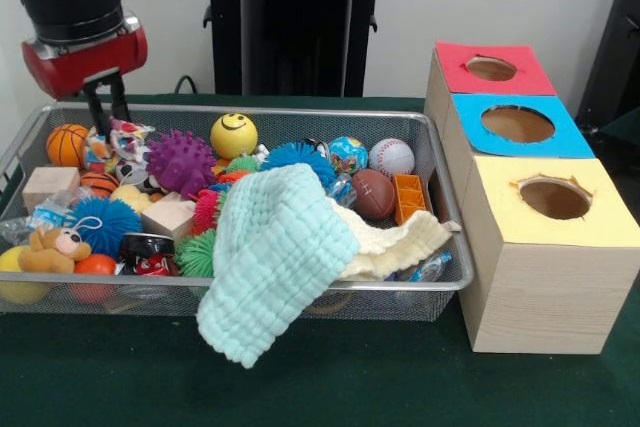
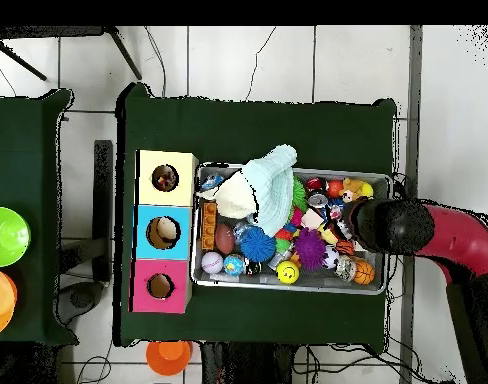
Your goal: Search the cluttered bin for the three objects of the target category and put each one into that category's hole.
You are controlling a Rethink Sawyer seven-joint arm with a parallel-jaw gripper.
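The silver wire-mesh bin (image 1: 250, 112) is full of toys; it also shows in the overhead view (image 2: 288, 288). My gripper (image 1: 110, 123) reaches down into its far left corner, fingers (image 1: 96, 109) closed on an object. A white fabric bundle with red, blue and yellow patches (image 1: 128, 137) is held between the fingers. I see no other such bundle. The hole with the yellow surround (image 1: 555, 197) is in the nearest wooden box, right of the bin. In the overhead view (image 2: 165, 178) the arm (image 2: 408, 225) hides the gripper.
A mint cloth (image 1: 270, 267) hangs over the bin's front rim, with a cream cloth (image 1: 400, 242) beside it. A purple spiky ball (image 1: 180, 162), smiley ball (image 1: 233, 135) and basketball (image 1: 66, 144) lie near the gripper. Blue-surround (image 1: 517, 124) and red-surround (image 1: 490, 68) holes sit behind the yellow one.
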